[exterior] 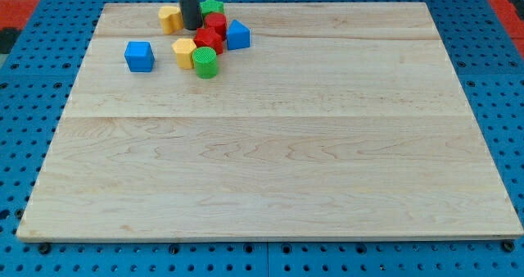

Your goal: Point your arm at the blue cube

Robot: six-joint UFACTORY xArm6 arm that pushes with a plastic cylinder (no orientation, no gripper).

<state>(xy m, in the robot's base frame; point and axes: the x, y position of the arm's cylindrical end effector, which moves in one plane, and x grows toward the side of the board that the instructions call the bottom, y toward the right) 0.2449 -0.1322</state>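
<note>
- The pale wooden table (270, 146) fills nearly the whole view, resting on a blue pegboard surround (33, 88); most of its surface is bare, with every block gathered near the view's top left.
- The dark rod of the tool comes straight down from the view's top, and my tip (191, 28) sits on the wood inside that cluster. It has nothing to clench or release, so it only presses or points.
- The blue cube (139, 56), the target, stands alone at the view's left of the cluster, apart from the tip, so the pointing looks not yet done.
- A blue wedge-like block (237, 35) lies at the cluster's right.
- Two red blocks (211, 33), shapes unclear, sit just right of the tip.
- A yellow block (170, 18) is just beside the tip on its left; another yellow block (183, 52) lies below.
- A green cylinder (205, 63) touches that one; a green block (213, 6) peeks out behind.
</note>
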